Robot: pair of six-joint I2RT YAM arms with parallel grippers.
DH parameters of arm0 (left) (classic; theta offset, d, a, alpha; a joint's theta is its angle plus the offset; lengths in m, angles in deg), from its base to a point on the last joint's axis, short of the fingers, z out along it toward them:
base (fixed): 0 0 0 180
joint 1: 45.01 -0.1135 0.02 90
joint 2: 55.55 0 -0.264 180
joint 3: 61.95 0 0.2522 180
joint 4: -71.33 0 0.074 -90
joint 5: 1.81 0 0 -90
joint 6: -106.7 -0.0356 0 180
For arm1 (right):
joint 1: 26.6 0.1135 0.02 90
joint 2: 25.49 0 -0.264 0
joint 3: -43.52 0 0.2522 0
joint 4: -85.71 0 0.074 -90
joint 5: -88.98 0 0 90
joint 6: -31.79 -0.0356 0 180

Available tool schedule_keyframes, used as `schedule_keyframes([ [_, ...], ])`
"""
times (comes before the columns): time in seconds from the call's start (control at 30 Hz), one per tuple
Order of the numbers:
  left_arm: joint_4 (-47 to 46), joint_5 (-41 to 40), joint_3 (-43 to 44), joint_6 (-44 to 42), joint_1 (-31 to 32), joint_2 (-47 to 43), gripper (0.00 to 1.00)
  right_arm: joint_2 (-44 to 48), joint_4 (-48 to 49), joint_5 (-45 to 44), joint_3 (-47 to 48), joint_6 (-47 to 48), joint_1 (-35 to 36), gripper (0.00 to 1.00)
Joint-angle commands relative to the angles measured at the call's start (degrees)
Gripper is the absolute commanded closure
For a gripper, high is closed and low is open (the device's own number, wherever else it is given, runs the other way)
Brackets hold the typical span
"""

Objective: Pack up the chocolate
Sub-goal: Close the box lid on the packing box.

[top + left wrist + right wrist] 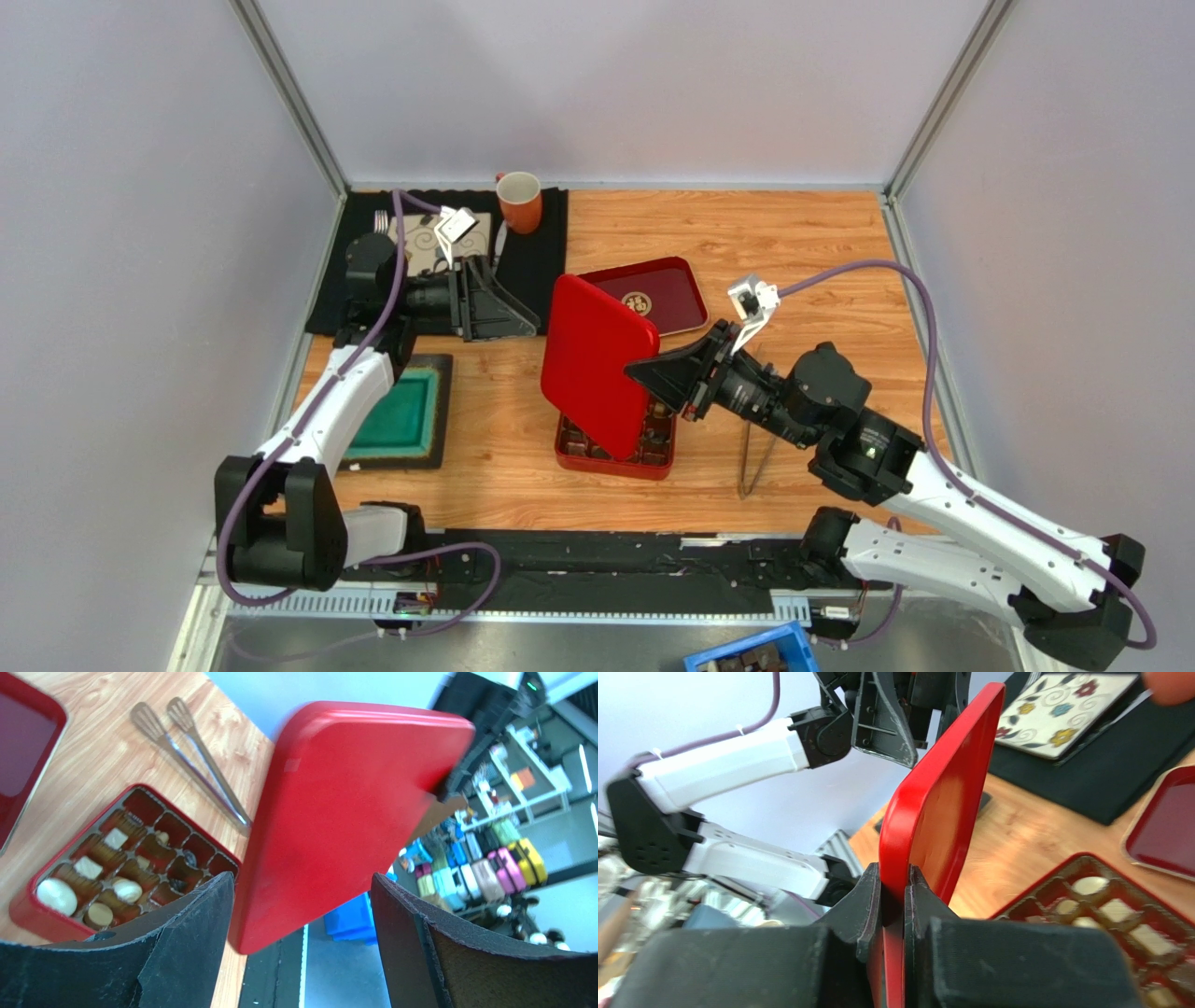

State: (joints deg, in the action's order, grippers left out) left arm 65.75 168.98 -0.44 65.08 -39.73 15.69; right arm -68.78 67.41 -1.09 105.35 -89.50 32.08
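Observation:
The chocolate (57, 892), white and brown bite-size pieces, lies in the compartments of the red box (567, 454) at table centre; it also shows in the right wrist view (1116, 910). My right gripper (659, 375) is shut on the edge of the red lid (596, 364) and holds it tilted on edge above the box's left part. In the right wrist view the fingers (873, 889) pinch the lid's rim (948, 798). My left gripper (508, 311) is open and empty at the back left, pointing at the lid (351, 805).
A dark red tray with a gold emblem (659, 291) lies behind the box. Metal tongs (751, 469) lie right of the box. An orange mug (519, 200) and a patterned plate (442, 241) sit on a black mat at the back left. A green tray (397, 413) lies at the left.

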Motion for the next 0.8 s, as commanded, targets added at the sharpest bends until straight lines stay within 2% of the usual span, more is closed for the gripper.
schedule_keyframes([
  [0.0,-11.96,7.62,1.12,5.50,0.61,-1.37,0.20,0.66,13.04,9.65,-2.54,-11.59,-5.22,0.94],
  [0.1,-10.03,8.24,1.47,3.14,1.22,-1.37,0.20,1.27,17.61,11.85,-5.53,-16.24,-8.12,0.94],
  [0.17,-1.88,8.41,2.52,-1.07,1.31,-1.37,0.20,1.36,20.69,13.95,-7.11,-18.97,-10.06,0.94],
  [0.23,7.84,8.41,3.66,-8.81,1.31,-1.19,0.20,0.93,25.18,15.45,-9.13,-23.19,-12.53,0.94],
  [0.3,11.06,7.98,4.55,-12.34,1.40,-1.11,0.21,0.40,28.51,16.86,-10.71,-25.82,-14.10,0.94],
  [0.4,13.25,7.63,4.81,-14.97,1.05,-1.54,0.22,0.13,29.32,18.09,-10.90,-26.98,-15.16,0.94],
  [0.6,28.89,5.69,7.97,-29.12,0.52,0.47,0.23,1.10,26.77,19.67,-9.75,-27.33,-16.13,0.95],
  [0.77,30.59,3.75,6.48,-32.04,0.70,1.70,0.22,1.28,26.86,20.20,-11.07,-29.09,-16.49,0.94],
])
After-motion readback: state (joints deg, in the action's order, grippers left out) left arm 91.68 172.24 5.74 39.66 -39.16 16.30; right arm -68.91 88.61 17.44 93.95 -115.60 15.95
